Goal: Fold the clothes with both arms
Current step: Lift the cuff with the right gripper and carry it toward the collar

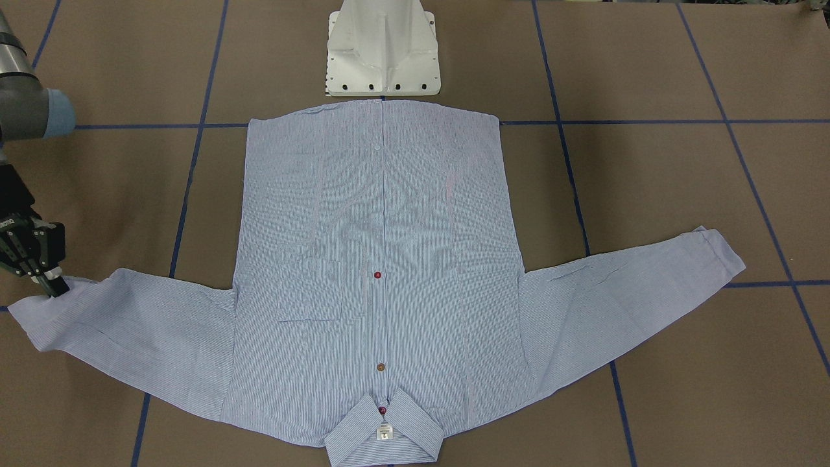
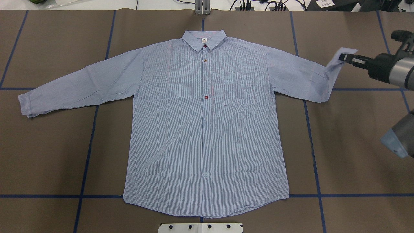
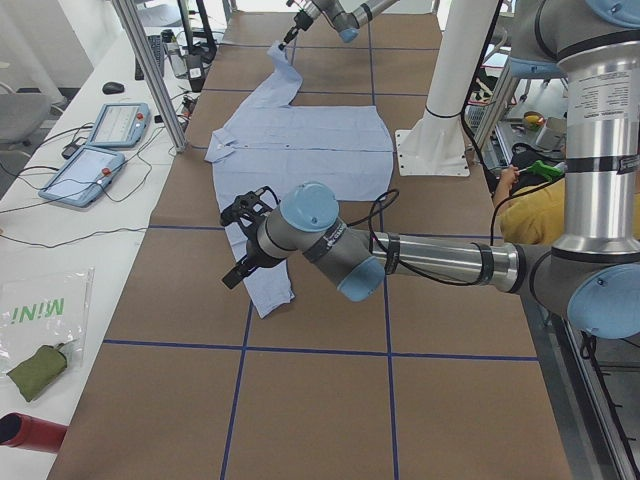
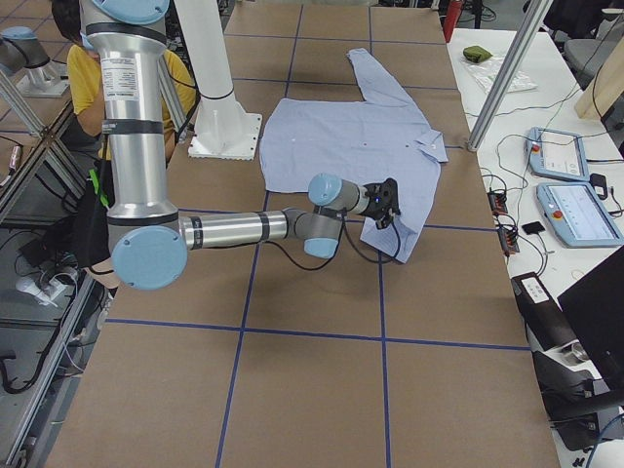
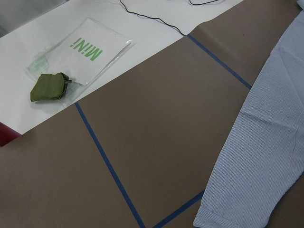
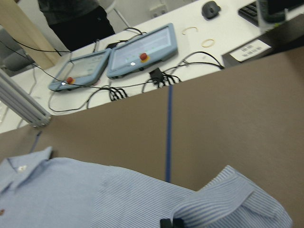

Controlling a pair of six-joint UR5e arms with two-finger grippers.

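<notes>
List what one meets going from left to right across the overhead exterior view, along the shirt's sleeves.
The flat sleeve cuff → collar → chest pocket → lifted cuff → right tool, shut on that cuff.

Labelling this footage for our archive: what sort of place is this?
Probably a robotics lab: a blue tape grid across the brown tabletop, teach pendants on a side bench, and the right end effector gripping a shirt.

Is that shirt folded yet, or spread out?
Spread out: the shirt lies flat, front up, unfolded. Only one cuff is lifted, pinched in the right claw.
</notes>
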